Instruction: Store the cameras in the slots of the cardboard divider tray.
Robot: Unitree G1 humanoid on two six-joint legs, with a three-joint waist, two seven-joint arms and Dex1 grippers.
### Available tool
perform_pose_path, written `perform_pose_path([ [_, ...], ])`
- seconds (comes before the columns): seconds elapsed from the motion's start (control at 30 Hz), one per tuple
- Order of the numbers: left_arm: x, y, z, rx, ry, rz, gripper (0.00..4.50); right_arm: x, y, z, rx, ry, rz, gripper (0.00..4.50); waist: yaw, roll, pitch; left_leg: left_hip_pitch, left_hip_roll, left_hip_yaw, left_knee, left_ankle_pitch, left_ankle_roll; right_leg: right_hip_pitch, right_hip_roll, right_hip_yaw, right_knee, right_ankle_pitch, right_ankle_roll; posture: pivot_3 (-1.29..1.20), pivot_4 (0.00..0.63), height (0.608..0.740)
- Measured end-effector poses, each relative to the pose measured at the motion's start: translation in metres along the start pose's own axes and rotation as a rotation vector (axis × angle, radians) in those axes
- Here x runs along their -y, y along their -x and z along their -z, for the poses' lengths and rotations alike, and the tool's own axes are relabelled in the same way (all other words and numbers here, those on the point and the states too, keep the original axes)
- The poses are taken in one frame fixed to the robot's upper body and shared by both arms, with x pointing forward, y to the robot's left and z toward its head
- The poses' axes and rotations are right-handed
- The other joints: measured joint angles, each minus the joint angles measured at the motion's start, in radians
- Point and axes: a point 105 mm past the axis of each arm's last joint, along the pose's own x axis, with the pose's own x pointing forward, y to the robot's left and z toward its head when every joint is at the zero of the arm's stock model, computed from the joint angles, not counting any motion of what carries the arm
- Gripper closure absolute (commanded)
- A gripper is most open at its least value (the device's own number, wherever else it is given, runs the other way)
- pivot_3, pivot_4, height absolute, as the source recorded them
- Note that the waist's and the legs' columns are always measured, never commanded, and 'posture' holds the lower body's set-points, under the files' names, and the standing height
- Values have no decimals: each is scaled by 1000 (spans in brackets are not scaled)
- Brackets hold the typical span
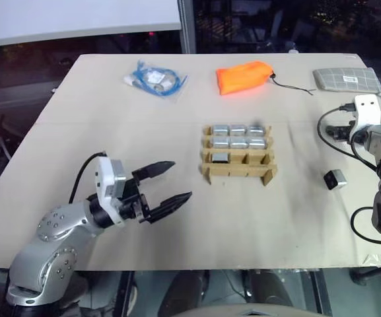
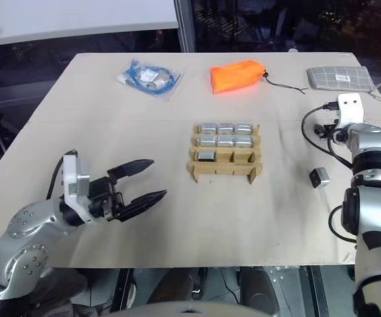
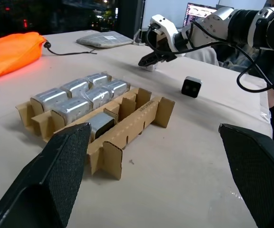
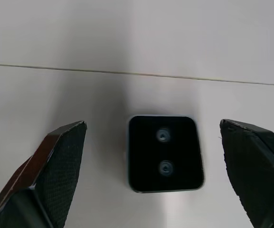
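Loose camera (image 4: 165,153) lies dead centre between the spread, empty right gripper (image 4: 158,190) fingers, at 3 o'clock from cardboard divider tray (image 1: 238,173) (left gripper (image 1: 165,183) spread too, farther off).

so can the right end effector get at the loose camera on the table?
Probably yes: the right end effector is open, with the small silver-grey boxy camera lying alone on the beige table between its fingers.

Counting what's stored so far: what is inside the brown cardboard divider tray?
The brown cardboard divider tray holds seven small silver-grey cameras: three in each of the two far rows, one in the third row's left slot. The nearest row's slot floors are hidden behind the cardboard strips.
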Motion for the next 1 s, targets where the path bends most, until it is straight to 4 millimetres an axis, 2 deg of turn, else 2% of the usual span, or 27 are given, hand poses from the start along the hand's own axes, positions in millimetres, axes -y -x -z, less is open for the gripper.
perform_pose_path([
  [0.07,0,2,-1,0,-4,-8,0,3,12,-5,22,9,-52,38,6,1,0,-1,0,-1,0,-1,2,0,0,-1,0,0,0,0,150,740],
  [0.13,1,4,0,-2,-3,-17,0,8,44,0,13,25,-127,38,26,1,0,-2,-1,-6,1,-2,3,1,-1,-4,-1,0,0,0,150,740],
  [0.2,1,5,2,-5,6,-17,0,5,78,10,-45,41,-183,38,37,2,0,-2,-1,-6,1,-2,3,0,-2,-6,-2,0,0,0,150,740],
  [0.3,1,2,-1,1,-5,5,0,-14,114,15,-95,37,-258,38,30,3,-1,0,0,-3,1,-3,4,2,-1,-4,-1,0,0,0,150,740],
  [0.43,-3,1,-3,5,-13,39,0,-37,144,30,-163,56,-292,38,24,3,-1,1,1,-2,3,-3,4,3,0,-3,-1,-1,0,0,150,740],
  [0.53,-8,-2,-4,12,-15,65,0,-51,152,48,-201,20,-303,38,26,2,-1,0,1,-2,5,-3,4,3,-1,-3,-1,0,1,0,150,740],
  [0.63,-8,-5,-4,12,-11,93,0,-58,151,57,-212,-12,-295,38,27,2,-1,0,1,-1,5,-2,4,3,-1,-2,-1,0,1,0,150,740],
  [0.73,-9,-5,-3,7,-9,106,0,-56,148,67,-231,-28,-251,38,29,2,-1,0,1,-2,4,-2,4,2,-1,-3,-1,0,1,0,150,740],
  [0.93,-8,-4,-2,5,-8,116,0,-50,141,69,-221,-19,-199,38,31,2,-1,0,1,-2,4,-2,4,2,-1,-2,-1,0,1,0,150,740],
  [0.97,-8,-4,-2,5,-6,116,0,-49,139,71,-226,-18,-198,565,31,2,-1,0,1,-2,4,-2,4,2,-1,-2,-1,0,1,0,150,740],
  [1.0,-8,-4,-1,3,-4,114,0,-48,138,72,-230,-18,-197,885,31,2,-1,0,1,-2,4,-2,4,2,-1,-2,-1,0,1,0,150,740],
])
